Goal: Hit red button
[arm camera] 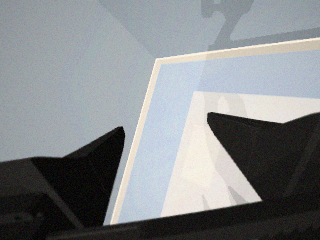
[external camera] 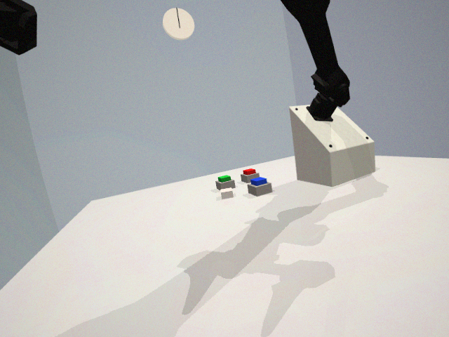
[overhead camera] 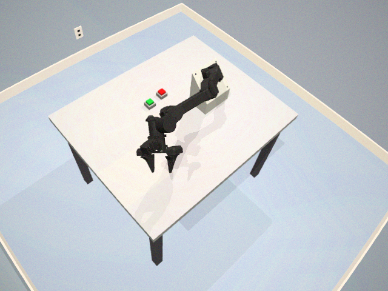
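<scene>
From my remote seat, reading the top view left to right: the green button (overhead camera: 149,102) lies first, and just beside it, to its right and slightly farther back, the red button (overhead camera: 161,91), my target, both on grey housings on the white tabletop (overhead camera: 94,125). Further right, the arm (overhead camera: 188,105) reaches out from its pale wedge-shaped pedestal (overhead camera: 226,94). The gripper (overhead camera: 160,167) hangs raised over the front of the tabletop, well apart from the buttons, its fingers spread wide with nothing between them.

In the exterior view, the same order holds: green button (external camera: 224,178), a small white block (external camera: 226,193) just in front of it, red button (external camera: 249,171), then a blue button (external camera: 259,181), which the arm hides from above.

The wrist view shows only finger silhouettes against floor and tabletop edge; no button appears.

I judge the single step not yet done: the red button stands unpressed and nothing touches it. What remains is the whole approach, the press and the release, while avoiding the close neighbours.
</scene>
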Motion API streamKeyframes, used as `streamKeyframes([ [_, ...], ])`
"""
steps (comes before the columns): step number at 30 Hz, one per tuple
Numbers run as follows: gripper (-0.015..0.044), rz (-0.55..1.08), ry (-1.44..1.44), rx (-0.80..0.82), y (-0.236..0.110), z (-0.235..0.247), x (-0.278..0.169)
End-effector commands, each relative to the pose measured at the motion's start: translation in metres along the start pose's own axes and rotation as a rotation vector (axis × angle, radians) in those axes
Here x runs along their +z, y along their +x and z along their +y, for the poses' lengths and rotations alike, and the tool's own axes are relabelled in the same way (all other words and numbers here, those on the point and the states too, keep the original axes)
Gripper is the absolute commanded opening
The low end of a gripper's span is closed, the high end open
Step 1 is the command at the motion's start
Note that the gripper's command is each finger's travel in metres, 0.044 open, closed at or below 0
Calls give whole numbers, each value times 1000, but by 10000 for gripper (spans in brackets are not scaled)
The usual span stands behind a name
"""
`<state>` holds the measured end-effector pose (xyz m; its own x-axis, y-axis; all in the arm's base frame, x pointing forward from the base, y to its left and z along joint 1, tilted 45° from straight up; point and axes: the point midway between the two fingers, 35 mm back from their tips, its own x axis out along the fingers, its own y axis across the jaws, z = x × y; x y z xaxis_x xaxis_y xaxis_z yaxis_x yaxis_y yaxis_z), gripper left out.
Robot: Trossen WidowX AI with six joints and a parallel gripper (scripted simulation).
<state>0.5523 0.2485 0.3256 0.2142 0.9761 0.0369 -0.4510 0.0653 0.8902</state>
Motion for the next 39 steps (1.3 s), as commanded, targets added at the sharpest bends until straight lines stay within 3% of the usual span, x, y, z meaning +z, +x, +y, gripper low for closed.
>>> streamKeyframes([
  [1,400,-6,-1,-9,-3,-5,1],
  [4,400,-80,-11,-141,-40,-69,7],
  [10,400,-131,-17,-293,-87,-134,2],
  [19,400,-132,-4,-604,-195,-246,-49],
  [30,400,56,74,-878,-315,-324,-176],
  [39,400,331,184,-914,-381,-325,-320],
])
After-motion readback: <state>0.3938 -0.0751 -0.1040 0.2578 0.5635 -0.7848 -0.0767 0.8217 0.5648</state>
